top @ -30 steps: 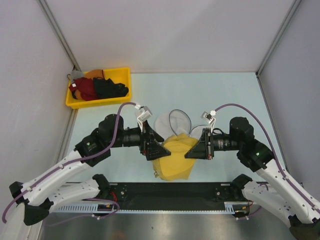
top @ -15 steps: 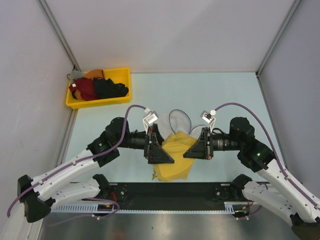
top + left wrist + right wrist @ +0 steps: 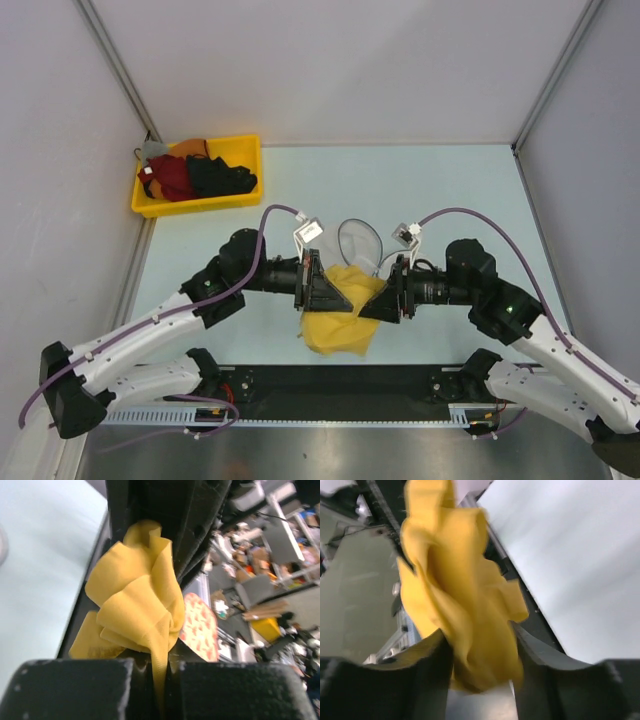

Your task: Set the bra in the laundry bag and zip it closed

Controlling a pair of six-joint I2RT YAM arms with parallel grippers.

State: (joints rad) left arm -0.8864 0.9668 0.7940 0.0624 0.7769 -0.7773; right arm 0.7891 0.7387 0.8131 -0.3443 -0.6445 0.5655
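Both arms have closed in on each other over the last second. The left gripper (image 3: 325,290), which stood off to one side of the yellow bra (image 3: 338,318), now meets the right gripper (image 3: 380,302) almost nose to nose, and the cloth is bunched smaller between them. The bra hangs as a crumpled wad just in front of the laundry bag (image 3: 358,240), on the side nearer the arm bases. One dark-rimmed mesh half of the bag shows behind the grippers.

The left gripper is clenched on a fold of the bra. The right gripper's jaws stand a little apart with cloth filling the gap, and it is not possible to tell whether they still pinch it.

As a judgement of risk: if the right side lets go while the left holds only a thin fold, the wad may slip free and drop short of the bag. A loose edge might also drape over the wire rim and later foul the zip. The grippers are very close together, so they could knock against each other.

Only the overhead view shows the bag, and a yellow bin (image 3: 195,208) of other garments well off to the bag's left and beyond it. The left wrist view shows a thin fold nipped between its fingers (image 3: 75,690). The right wrist view shows a thick bundle between wider-set fingers (image 3: 420,675). Neither detail is visible from above.
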